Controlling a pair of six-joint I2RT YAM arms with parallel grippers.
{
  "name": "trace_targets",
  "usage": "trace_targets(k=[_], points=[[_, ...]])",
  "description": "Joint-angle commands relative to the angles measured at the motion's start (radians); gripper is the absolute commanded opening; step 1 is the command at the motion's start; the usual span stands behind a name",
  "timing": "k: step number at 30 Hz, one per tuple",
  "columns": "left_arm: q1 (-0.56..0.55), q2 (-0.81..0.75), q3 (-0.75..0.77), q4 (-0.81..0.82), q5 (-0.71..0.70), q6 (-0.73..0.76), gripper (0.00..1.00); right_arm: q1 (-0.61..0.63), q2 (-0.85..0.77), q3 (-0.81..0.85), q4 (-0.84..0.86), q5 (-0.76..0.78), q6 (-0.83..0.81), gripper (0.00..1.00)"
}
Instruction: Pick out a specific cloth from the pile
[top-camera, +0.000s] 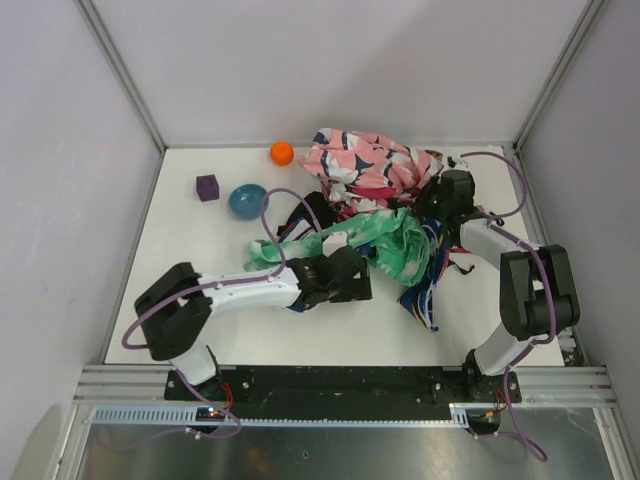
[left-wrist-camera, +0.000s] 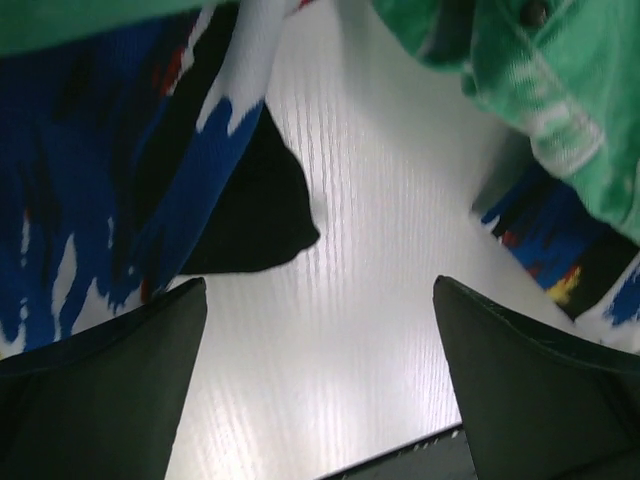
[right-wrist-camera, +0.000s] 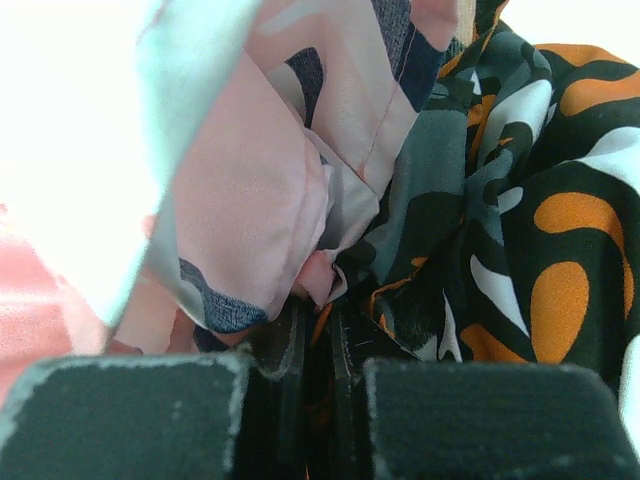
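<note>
**Black cloth lies at the pile's edge; left hand apart, right hand clamped in fabric**

In the left wrist view, the cloth (left-wrist-camera: 250, 205), plain black, is seen lying on the worktop (left-wrist-camera: 380, 260) at 10 o'clock from the left hand (left-wrist-camera: 318, 288). It is partly covered by a blue patterned cloth (left-wrist-camera: 90, 180). The fingers of this hand are held well apart over bare worktop, and nothing is touched. A green cloth (left-wrist-camera: 560, 90) is seen at 2 o'clock.

In the top view, the pile (top-camera: 385, 215) is spread at 2 o'clock from the worktop's centre. The right hand (right-wrist-camera: 305, 370) is buried in its 3 o'clock side and is clamped on dark folds of the pile, between a pink cloth (right-wrist-camera: 250, 200) and a black, orange and white printed cloth (right-wrist-camera: 540, 230). A blue bowl (top-camera: 247, 200), a purple cube (top-camera: 207, 187) and an orange ball (top-camera: 282, 153) are set at 10 to 11 o'clock of the pile.
</note>
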Motion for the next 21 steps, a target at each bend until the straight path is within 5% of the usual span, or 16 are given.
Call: trace_targets(k=[1, 13, 16, 19, 21], points=[[-0.006, 0.077, 0.056, 0.015, -0.142, -0.150, 0.98, -0.003, 0.045, -0.076, -0.256, 0.018, -0.038, 0.00], [0.007, 0.168, 0.076, -0.140, -0.310, -0.303, 0.80, -0.027, 0.011, -0.104, -0.256, 0.026, -0.036, 0.00], [0.034, 0.200, 0.109, -0.151, -0.328, -0.277, 0.55, -0.028, -0.006, -0.110, -0.263, 0.038, -0.038, 0.00], [0.058, 0.194, 0.127, -0.156, -0.306, -0.234, 0.10, -0.034, -0.020, -0.115, -0.268, 0.049, -0.037, 0.00], [0.054, 0.159, 0.139, -0.155, -0.289, -0.178, 0.03, -0.035, -0.027, -0.116, -0.270, 0.053, -0.035, 0.00]])
